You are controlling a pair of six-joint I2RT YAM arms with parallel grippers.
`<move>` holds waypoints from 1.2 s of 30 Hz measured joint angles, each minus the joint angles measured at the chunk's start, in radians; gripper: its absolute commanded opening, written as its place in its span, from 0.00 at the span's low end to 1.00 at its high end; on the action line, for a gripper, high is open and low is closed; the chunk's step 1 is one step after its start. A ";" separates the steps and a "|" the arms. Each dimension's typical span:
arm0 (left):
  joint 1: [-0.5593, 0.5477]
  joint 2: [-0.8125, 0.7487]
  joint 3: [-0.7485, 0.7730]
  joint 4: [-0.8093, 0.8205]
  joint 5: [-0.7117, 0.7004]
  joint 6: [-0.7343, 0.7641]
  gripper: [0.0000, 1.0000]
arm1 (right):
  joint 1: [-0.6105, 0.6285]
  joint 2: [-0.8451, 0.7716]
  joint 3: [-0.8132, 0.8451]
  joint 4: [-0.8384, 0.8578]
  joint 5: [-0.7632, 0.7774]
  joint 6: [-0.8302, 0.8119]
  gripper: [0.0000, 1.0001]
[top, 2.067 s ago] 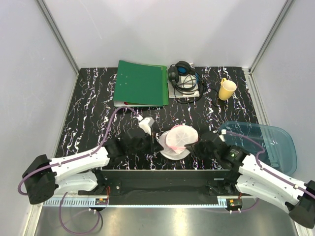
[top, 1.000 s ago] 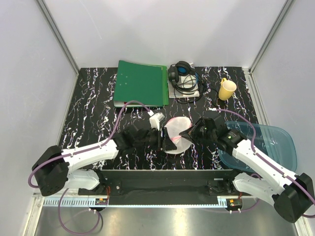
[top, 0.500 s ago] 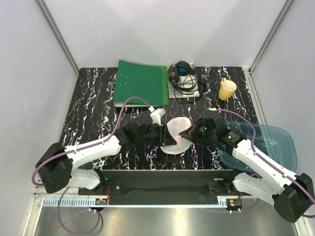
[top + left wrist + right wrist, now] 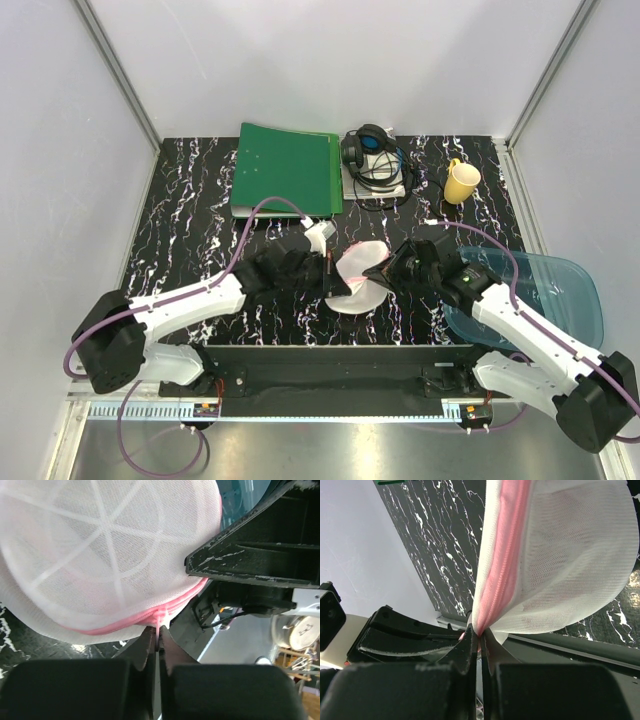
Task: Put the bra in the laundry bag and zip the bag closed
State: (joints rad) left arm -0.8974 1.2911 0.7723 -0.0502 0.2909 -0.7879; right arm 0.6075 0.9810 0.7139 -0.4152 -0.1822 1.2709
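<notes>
The laundry bag [image 4: 358, 276] is a white mesh pouch with a pink zip edge, held up on edge between both grippers above the table's near middle. My left gripper [image 4: 326, 275] is shut on the pink zip pull [image 4: 160, 622] at the bag's left rim; the bag's ribbed round face [image 4: 100, 545] fills the left wrist view. My right gripper [image 4: 383, 272] is shut on the pink trim [image 4: 485, 630] at the bag's right edge, with the zip line [image 4: 507, 565] running up from the jaws. The bra is not visible; only a faint pink tint shows through the mesh.
A green folder [image 4: 287, 168], black headphones on a white box [image 4: 372, 160] and a yellow mug [image 4: 461, 181] stand along the back. A translucent blue tray [image 4: 560, 290] lies at the right, under the right arm.
Both arms lifted the bag off the table and turned it on edge. Over the last half second the left gripper stayed nearly in place and closed on the zip pull.
</notes>
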 measured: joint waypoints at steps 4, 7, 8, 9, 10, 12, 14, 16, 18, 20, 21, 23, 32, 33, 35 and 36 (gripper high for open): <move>0.009 0.000 0.009 -0.031 0.000 0.030 0.00 | 0.000 0.008 0.000 0.000 -0.004 -0.019 0.00; 0.026 -0.002 0.009 -0.053 -0.001 0.063 0.00 | 0.000 0.023 0.001 0.000 -0.003 -0.058 0.00; 0.036 -0.006 0.003 -0.062 -0.002 0.082 0.00 | -0.003 0.035 0.006 0.000 -0.003 -0.080 0.00; 0.044 -0.012 -0.003 -0.069 -0.003 0.093 0.00 | -0.006 0.047 0.013 -0.001 -0.005 -0.100 0.00; 0.056 -0.023 -0.014 -0.076 -0.003 0.110 0.00 | -0.013 0.068 0.025 -0.001 -0.011 -0.124 0.00; 0.079 -0.049 -0.036 -0.094 -0.008 0.139 0.00 | -0.030 0.118 0.060 -0.001 -0.029 -0.177 0.00; 0.096 -0.076 -0.047 -0.117 -0.012 0.167 0.00 | -0.045 0.177 0.101 0.000 -0.049 -0.233 0.00; 0.105 -0.103 -0.048 -0.136 -0.014 0.187 0.00 | -0.051 0.249 0.163 -0.004 -0.079 -0.298 0.00; 0.108 -0.137 -0.050 -0.146 -0.013 0.197 0.00 | -0.054 0.327 0.242 -0.009 -0.117 -0.360 0.00; 0.108 -0.181 -0.059 -0.145 -0.008 0.196 0.00 | -0.057 0.418 0.343 -0.013 -0.170 -0.416 0.05; 0.108 -0.202 -0.063 -0.145 -0.007 0.193 0.00 | -0.057 0.467 0.399 -0.018 -0.193 -0.439 0.18; 0.108 -0.232 -0.066 -0.134 -0.007 0.185 0.00 | -0.057 0.547 0.491 -0.032 -0.235 -0.475 0.47; 0.104 -0.138 -0.066 -0.019 0.005 0.112 0.00 | -0.034 0.482 0.468 -0.183 -0.085 -0.497 0.84; 0.103 -0.126 -0.066 -0.013 0.006 0.108 0.00 | -0.027 0.451 0.445 -0.195 -0.071 -0.487 0.84; 0.098 -0.109 -0.066 -0.002 0.006 0.105 0.00 | -0.001 0.381 0.394 -0.202 -0.052 -0.451 0.82; 0.094 -0.104 -0.066 0.000 0.007 0.103 0.00 | 0.017 0.345 0.369 -0.198 -0.044 -0.417 0.80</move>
State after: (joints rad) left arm -0.8036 1.1870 0.7063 -0.0502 0.2977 -0.6849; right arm 0.6243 1.3258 1.0824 -0.6132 -0.2260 0.8539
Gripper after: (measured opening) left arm 0.012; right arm 0.840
